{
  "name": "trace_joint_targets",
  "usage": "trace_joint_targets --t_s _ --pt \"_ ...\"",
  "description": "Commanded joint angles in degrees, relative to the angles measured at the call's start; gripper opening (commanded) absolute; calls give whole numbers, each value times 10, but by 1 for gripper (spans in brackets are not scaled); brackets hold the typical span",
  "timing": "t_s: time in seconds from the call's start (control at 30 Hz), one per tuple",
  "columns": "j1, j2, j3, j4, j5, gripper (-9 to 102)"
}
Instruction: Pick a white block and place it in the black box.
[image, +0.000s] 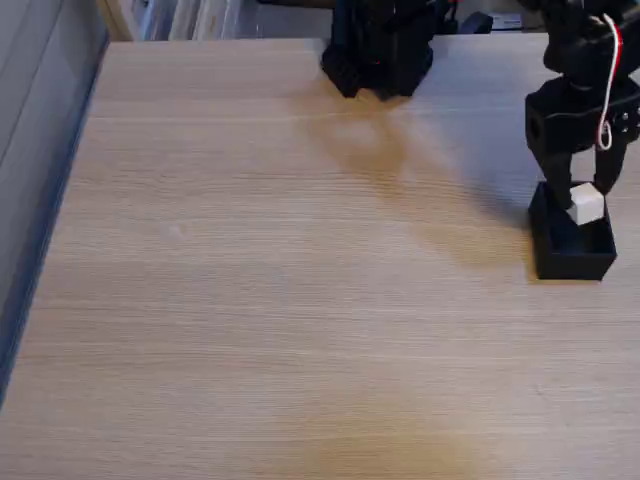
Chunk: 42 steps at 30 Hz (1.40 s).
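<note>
In the fixed view the black two-finger claw (580, 198) hangs over the small matte black open-topped box (571, 255) at the right edge of the pale wood-grain worktop (300, 280). Its fingers are letting go of the small plain white cube (586, 204), now inside the box. This looks like the placing step; next, the claw likely needs to move clear of the box.

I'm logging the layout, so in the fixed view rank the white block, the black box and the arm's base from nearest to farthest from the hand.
1. white block, between the fingers of the hand
2. black box, directly below
3. arm's base, far up-left at the table's back edge
</note>
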Motion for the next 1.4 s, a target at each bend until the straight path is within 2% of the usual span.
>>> trace_joint_targets --t_s 0.0,0.2,0.3,0.37,0.47,0.73,1.07,1.2,1.37 --pt "3 17 -17 -3 8 18" --pt "4 48 -3 4 4 19" --pt "20 80 24 2 -10 11" --pt "39 112 51 -6 -11 0" --pt "72 175 118 -25 -44 0" --pt "169 424 404 -71 -219 0" --pt "296 684 674 -77 -361 0" --pt "337 760 765 -97 -374 0" --pt "375 848 844 -76 -371 0"
